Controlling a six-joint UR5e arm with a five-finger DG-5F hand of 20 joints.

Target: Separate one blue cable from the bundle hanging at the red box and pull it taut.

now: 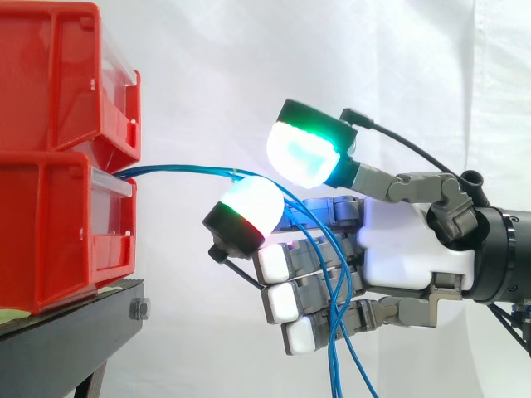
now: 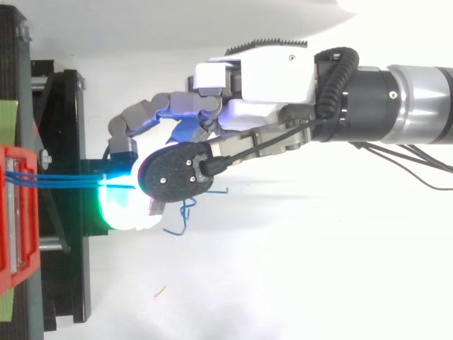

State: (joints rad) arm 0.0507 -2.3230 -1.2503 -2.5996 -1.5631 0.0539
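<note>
Cables (image 1: pixel 191 172): several blue strands left the front of the stacked red bins (image 1: pixel 50 224), ran level to the right, arched over the lower pad (image 1: pixel 249 206), then dropped in front of the bent fingers (image 1: pixel 278 303) with loose ends below.
Hand (image 1: pixel 406 240): part open; the green upper pad (image 1: pixel 305 153) hovered above the strands, apart from the lower one, and nothing was clamped.
Separation: judged not yet done, as the strands crossed the lower pad together as one bundle.
Risk, wrong catch: closing here would probably pinch several strands, because they lay side by side.
Risk, slip: a pull without a firm pinch could let them slide off the rounded pad.
Risk, anchor: their fixing inside the bins was hidden, so a hard pull might shift a bin on the black stand (image 1: pixel 75 323).
</note>
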